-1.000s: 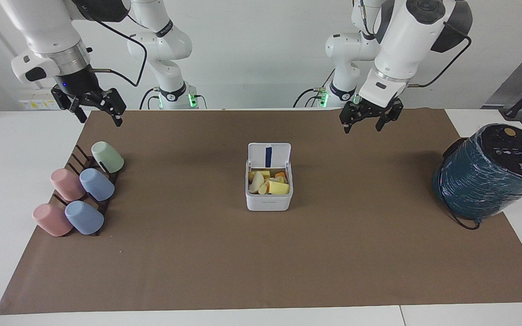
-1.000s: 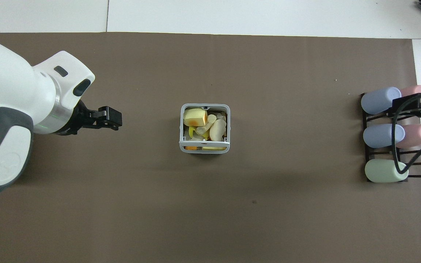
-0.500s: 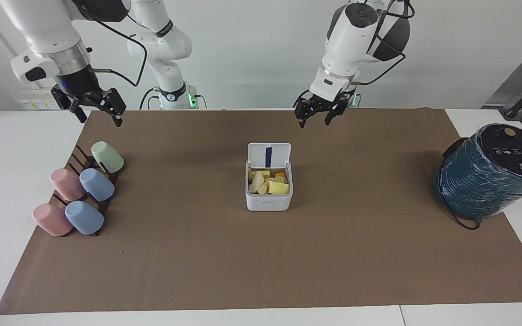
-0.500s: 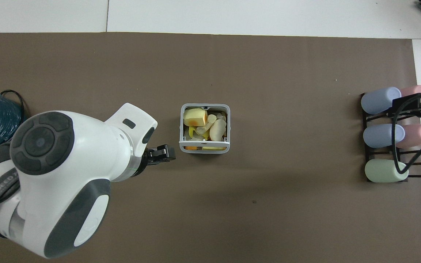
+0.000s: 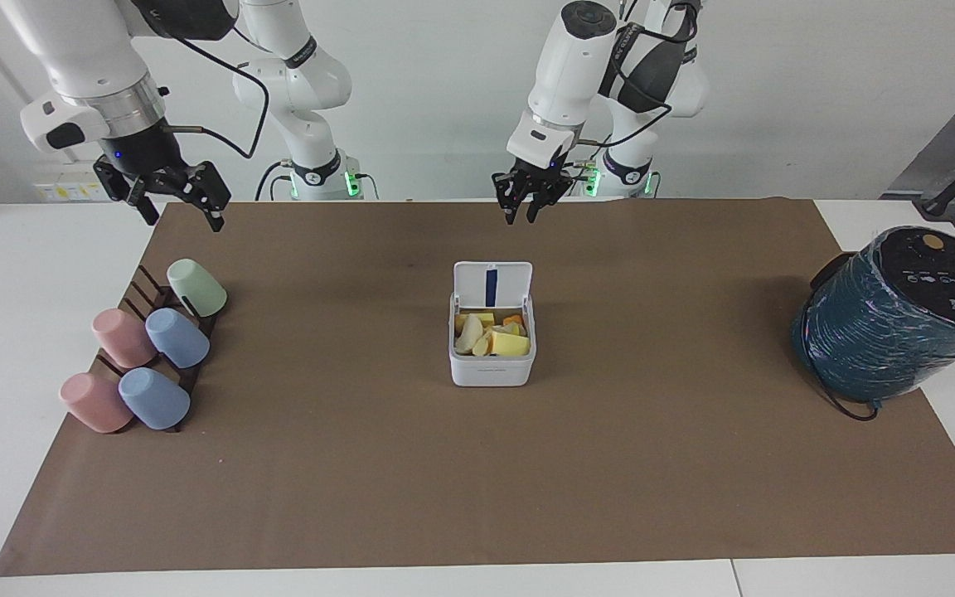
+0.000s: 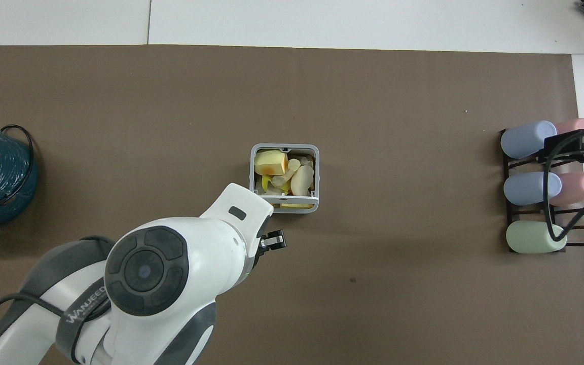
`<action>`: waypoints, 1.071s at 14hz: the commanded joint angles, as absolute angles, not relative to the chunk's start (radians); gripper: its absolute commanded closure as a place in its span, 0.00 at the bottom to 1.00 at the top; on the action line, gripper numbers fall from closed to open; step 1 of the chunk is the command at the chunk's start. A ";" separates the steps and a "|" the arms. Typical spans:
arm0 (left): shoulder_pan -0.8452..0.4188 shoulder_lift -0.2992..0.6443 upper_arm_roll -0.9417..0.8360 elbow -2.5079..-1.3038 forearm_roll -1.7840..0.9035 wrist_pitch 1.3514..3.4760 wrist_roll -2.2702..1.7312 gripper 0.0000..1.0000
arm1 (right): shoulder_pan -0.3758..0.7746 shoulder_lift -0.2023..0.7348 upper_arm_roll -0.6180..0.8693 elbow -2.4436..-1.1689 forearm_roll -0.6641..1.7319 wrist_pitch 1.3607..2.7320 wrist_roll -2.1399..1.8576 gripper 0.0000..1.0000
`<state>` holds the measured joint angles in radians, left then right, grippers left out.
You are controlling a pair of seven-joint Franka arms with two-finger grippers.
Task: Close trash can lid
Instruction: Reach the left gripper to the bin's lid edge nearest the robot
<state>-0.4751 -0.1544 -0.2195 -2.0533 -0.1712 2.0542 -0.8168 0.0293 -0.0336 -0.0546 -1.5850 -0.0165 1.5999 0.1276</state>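
The white trash can [image 5: 492, 369] stands mid-mat, full of yellow and orange food scraps; its grey rim shows in the overhead view [image 6: 284, 148]. The lid [image 5: 492, 284] stands upright on the can's edge nearest the robots, its blue strip showing. My left gripper [image 5: 527, 207] hangs over the brown mat, above and apart from the lid; in the overhead view only its tip [image 6: 271, 241] shows, past the arm that covers the can's corner. My right gripper [image 5: 181, 211] is open and empty, raised over the mat's corner by the cup rack, waiting.
A dark rack with several pastel cups [image 5: 146, 348] lies at the right arm's end, also seen in the overhead view [image 6: 540, 187]. A large teal wrapped cylinder [image 5: 892, 323] stands at the left arm's end, with a black cable.
My left arm has swung from near the teal cylinder's end toward the middle of the table, and its gripper now hangs just by the upright lid. The right arm, can and lid have not moved.
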 commanded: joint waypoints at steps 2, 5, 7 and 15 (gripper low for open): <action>-0.491 -0.138 -0.202 -2.089 -0.189 2.157 -0.842 0.83 | 0.020 -0.060 -0.051 -1.611 0.002 1.591 0.104 0.00; -0.511 -0.077 -0.202 -2.091 -0.189 2.268 -0.880 0.95 | 0.020 -0.060 -0.051 -1.611 0.002 1.591 0.106 0.00; -0.511 -0.058 -0.202 -2.089 -0.189 2.318 -0.888 0.97 | 0.020 -0.060 -0.051 -1.611 0.002 1.591 0.104 0.00; -0.471 0.055 -0.199 -2.079 -0.189 2.618 -0.940 1.00 | 0.020 -0.060 -0.051 -1.611 0.002 1.591 0.106 0.00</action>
